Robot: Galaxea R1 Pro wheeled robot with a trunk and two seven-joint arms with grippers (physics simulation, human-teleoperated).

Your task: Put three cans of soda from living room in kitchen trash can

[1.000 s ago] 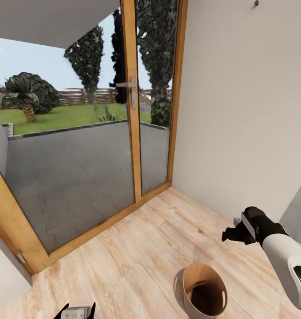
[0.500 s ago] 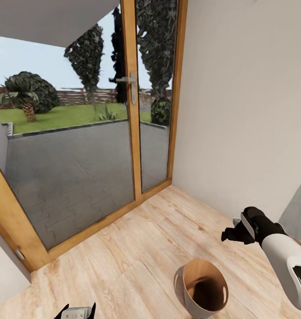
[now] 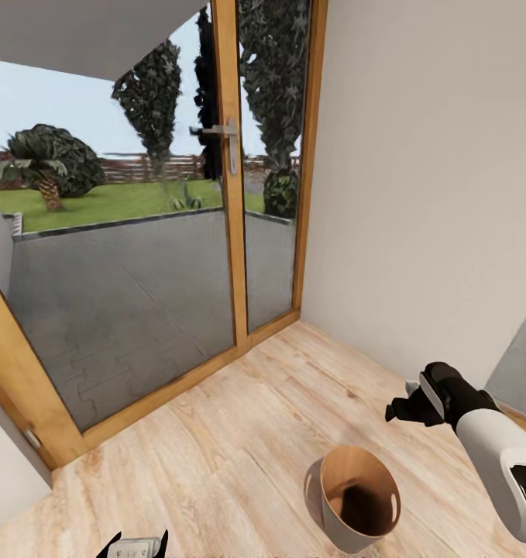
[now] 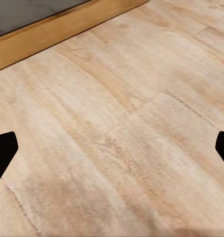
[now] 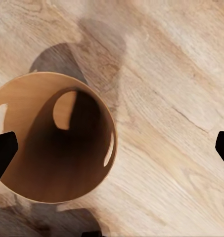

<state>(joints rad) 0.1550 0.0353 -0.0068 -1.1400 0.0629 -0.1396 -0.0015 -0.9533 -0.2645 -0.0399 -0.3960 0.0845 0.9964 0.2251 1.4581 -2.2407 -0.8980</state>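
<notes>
Light-brown round wooden trash bin [image 3: 361,498] with a dark inside stands upright on the pale wood-plank floor [image 3: 239,442] near wood-framed glass doors [image 3: 232,194]. Right gripper [image 5: 112,148] hovers above it, jaws spread wide, holding nothing. Left gripper [image 4: 112,153] is likewise wide apart and empty over bare floor.

The floor [image 3: 239,434] looks like pale wood planking with a visible grain and a matt, lightly streaked finish; in the left wrist view the same planks [image 4: 116,128] show long fibrous lines and faint board joints. The tash can [image 3: 357,496] appears to be smooth light-brown wood on its inner wall with a darker brown depth and a thin rim, its outer wall greyer; from the right wrist camera its inside [image 5: 52,143] carries soft glossy highlights. The door frame [image 3: 230,194] is warm, smooth wood around clear glass, with a metal handle [image 3: 216,133]. The wall [image 3: 425,194] on the right is plain, matt and off-white. The right arm's shell [image 3: 503,457] is smooth white plastic, its wrist black and matt.
</notes>
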